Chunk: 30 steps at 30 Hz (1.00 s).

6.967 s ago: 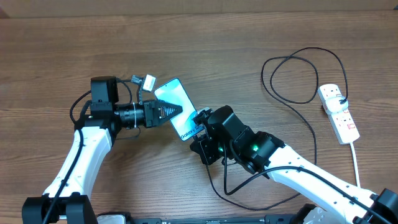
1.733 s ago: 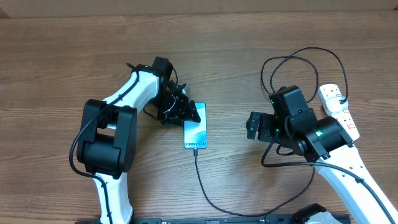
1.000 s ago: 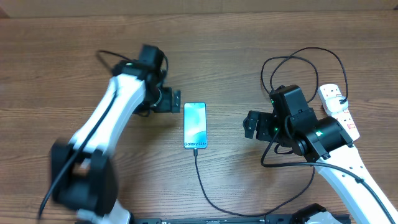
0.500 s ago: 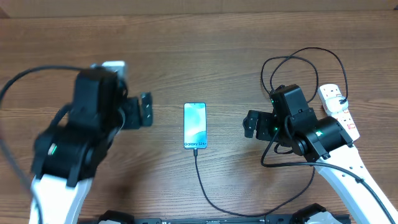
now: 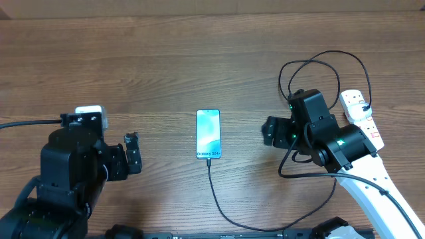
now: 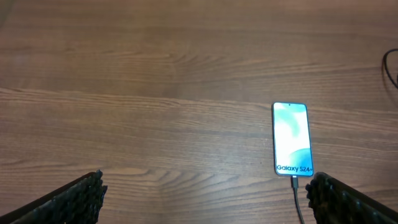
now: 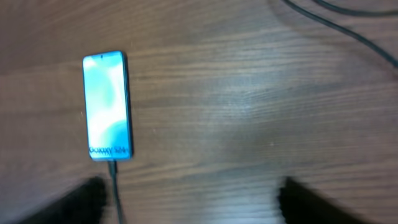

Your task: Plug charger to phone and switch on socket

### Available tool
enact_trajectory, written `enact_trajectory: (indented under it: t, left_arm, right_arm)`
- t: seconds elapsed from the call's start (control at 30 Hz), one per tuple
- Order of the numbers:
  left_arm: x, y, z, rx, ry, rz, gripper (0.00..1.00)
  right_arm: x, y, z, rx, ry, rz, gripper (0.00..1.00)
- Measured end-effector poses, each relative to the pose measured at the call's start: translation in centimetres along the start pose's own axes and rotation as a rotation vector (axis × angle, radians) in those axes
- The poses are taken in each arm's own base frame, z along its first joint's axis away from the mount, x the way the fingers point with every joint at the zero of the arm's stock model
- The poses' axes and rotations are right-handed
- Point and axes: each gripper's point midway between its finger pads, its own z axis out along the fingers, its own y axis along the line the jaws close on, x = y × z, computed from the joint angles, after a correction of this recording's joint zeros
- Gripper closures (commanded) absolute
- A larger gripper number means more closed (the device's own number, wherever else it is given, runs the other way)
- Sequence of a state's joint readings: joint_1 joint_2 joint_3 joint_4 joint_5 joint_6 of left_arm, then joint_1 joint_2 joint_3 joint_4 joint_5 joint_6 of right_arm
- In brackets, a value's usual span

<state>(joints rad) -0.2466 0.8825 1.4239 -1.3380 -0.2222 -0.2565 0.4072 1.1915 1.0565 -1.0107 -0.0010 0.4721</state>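
The phone [image 5: 208,134] lies flat mid-table, screen lit, with the thin black charger [image 5: 214,189] plugged into its near end. The cable loops off to the right and up to the white socket [image 5: 362,119], which has a red switch [image 5: 376,135]. My left gripper [image 5: 131,156] is open, well left of the phone, with nothing in it. My right gripper [image 5: 271,131] is open between phone and socket, touching neither. The left wrist view shows the phone [image 6: 291,138] and the charger [image 6: 297,193] ahead of the left gripper [image 6: 205,200]. The right wrist view, blurred, has the phone [image 7: 107,106] at left and the right gripper [image 7: 199,202] empty.
The charger's slack forms loops [image 5: 312,79] behind my right arm, close to the socket. The socket's thick white cord [image 5: 381,172] runs toward the front edge at far right. Bare wooden table [image 5: 199,53] stretches around the phone.
My left arm has swung away from the phone toward the front left of the table. The right gripper has moved away from the phone to the right and its view is now blurred. The phone, held up before, now lies flat on the table.
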Motion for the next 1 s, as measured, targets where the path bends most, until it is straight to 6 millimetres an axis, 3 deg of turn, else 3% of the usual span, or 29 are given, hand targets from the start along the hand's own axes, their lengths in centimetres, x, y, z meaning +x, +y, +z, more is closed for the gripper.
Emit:
enact_trajectory:
  t: [0.13,0.23,0.3,0.43,0.53,0.77,1.0]
  left_arm:
    - [0.0,-0.1,0.4,-0.004,0.014,0.003,0.0]
    - [0.0,-0.1,0.4,-0.004,0.017,0.004,0.0]
    - [0.0,-0.1,0.4,-0.005,0.017,0.004,0.0]
    - [0.0,-0.1,0.4,-0.005,0.017,0.004,0.0]
    - [0.0,-0.1,0.4,-0.005,0.017,0.004,0.0]
    - [0.1,0.1,-0.3,0.002,-0.009,-0.002,0.0]
    - [0.3,1.2,-3.4,0.017,-0.12,-0.04,0.0]
  right_arm:
    - [-0.1,0.1,0.0,-0.003,-0.005,0.002,0.6]
    - [-0.1,0.1,0.0,-0.003,-0.005,-0.004,0.85]
    - [-0.1,0.1,0.0,-0.002,-0.004,-0.005,0.95]
    - [-0.2,-0.2,0.0,0.005,-0.006,0.014,0.96]
    - [-0.5,-1.7,-0.1,0.054,-0.013,0.084,0.96]
    - [-1.8,-8.8,-0.8,0.21,-0.043,0.33,0.96]
    - [-2.6,-14.1,-2.0,0.296,-0.087,0.516,0.96]
